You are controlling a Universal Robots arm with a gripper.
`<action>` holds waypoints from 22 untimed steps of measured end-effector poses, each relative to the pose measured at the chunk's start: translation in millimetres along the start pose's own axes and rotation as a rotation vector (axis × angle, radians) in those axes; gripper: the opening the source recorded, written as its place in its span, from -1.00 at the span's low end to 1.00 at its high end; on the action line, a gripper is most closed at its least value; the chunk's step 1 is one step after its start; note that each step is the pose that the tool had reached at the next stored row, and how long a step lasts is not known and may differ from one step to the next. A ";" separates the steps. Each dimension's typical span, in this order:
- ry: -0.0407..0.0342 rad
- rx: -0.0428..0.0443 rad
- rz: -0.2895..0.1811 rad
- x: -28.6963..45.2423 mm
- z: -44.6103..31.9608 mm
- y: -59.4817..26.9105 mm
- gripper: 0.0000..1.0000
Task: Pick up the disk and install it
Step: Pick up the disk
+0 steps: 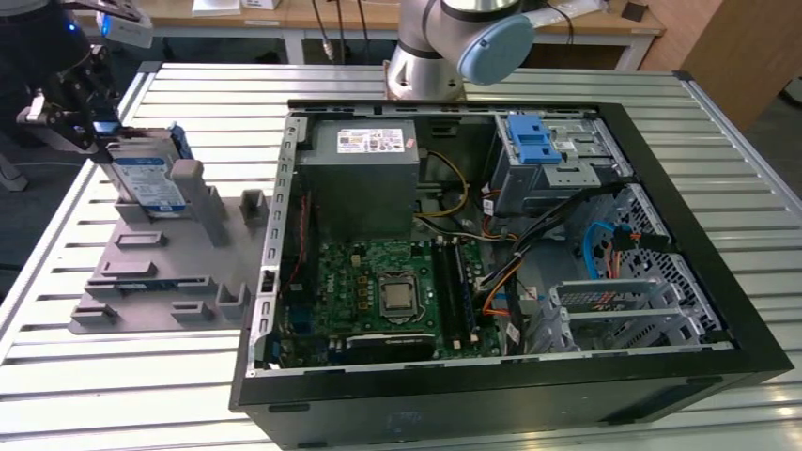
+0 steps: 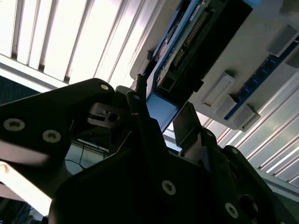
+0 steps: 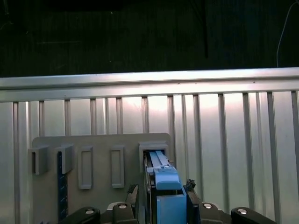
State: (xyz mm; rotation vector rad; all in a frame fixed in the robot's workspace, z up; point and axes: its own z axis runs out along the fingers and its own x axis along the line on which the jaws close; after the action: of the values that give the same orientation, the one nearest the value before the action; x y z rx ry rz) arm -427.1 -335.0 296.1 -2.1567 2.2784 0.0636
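Slatted table (image 1: pixel 126 376), beside computer case (image 1: pixel 501 399): gripper (image 3: pixel 162 186) has upright disk (image 1: pixel 148 178) between its part-open jaws in grey holder (image 1: pixel 150 272); skewed pull could jam it.

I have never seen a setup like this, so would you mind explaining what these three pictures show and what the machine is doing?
Gladly. The machine is a single robot arm standing on a slatted metal table. The exterior view comes from a camera off the arm that looks down on the whole scene. Both wrist views come from cameras riding on the arm near the gripper. On the table sit an open computer case, its circuit board exposed, and, toward the exterior view's left, a grey holder. The disk, silver with blue rails, stands on edge in that holder. The gripper is at its upper end, fingers part open on either side of it. The disk is not yet lifted out.
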 end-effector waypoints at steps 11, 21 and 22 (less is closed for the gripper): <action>-0.0006 -0.0002 0.000 -2.1 4.8 0.3 -0.04; 0.0027 0.0001 -0.004 0.2 5.0 0.1 -0.27; 0.0031 0.0001 -0.005 0.5 5.0 0.1 -0.27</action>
State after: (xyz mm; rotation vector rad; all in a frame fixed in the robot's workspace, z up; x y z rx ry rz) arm -427.3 -335.3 291.1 -2.1643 2.2742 0.0602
